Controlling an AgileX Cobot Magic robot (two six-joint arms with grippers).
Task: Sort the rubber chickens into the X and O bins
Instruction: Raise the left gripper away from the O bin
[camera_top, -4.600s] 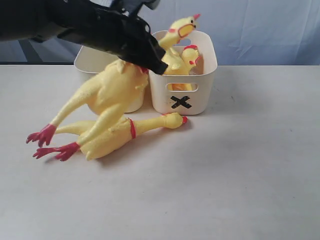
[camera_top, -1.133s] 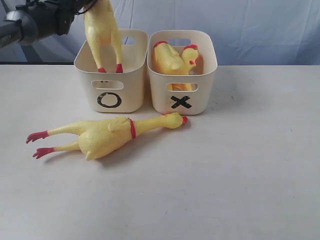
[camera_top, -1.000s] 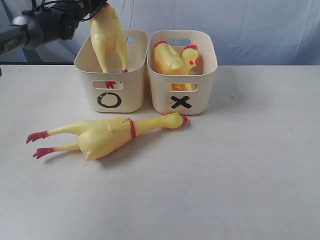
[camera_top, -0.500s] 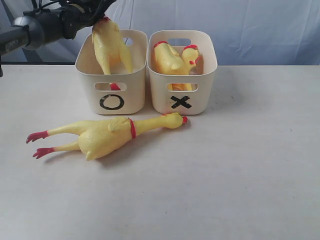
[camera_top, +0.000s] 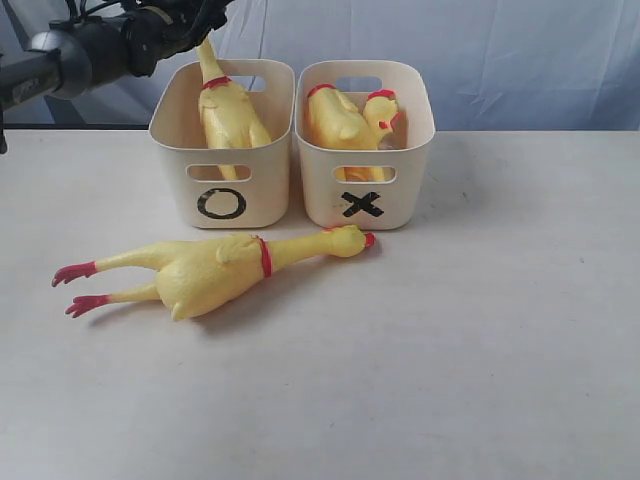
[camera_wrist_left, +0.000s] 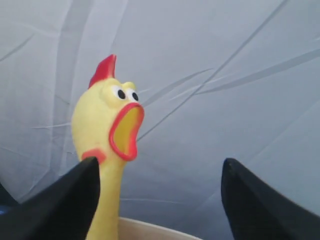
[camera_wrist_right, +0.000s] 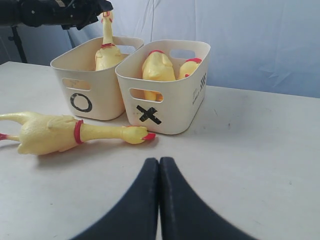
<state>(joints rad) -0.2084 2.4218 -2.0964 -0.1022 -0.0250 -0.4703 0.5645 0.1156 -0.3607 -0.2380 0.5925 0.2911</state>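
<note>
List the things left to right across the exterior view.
O bin holding the head-up chicken → X bin holding two chickens. The lying chicken in front spans both, so left out.

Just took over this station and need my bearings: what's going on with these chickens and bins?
The left hand hangs open beside the head of a yellow rubber chicken standing neck-up in the cream plastic O bin. The matching X bin holds two more yellow chickens. A fourth long-legged yellow chicken lies on the white table in front of both bins, unsorted. The right hand is shut, empty, high over the table.
</note>
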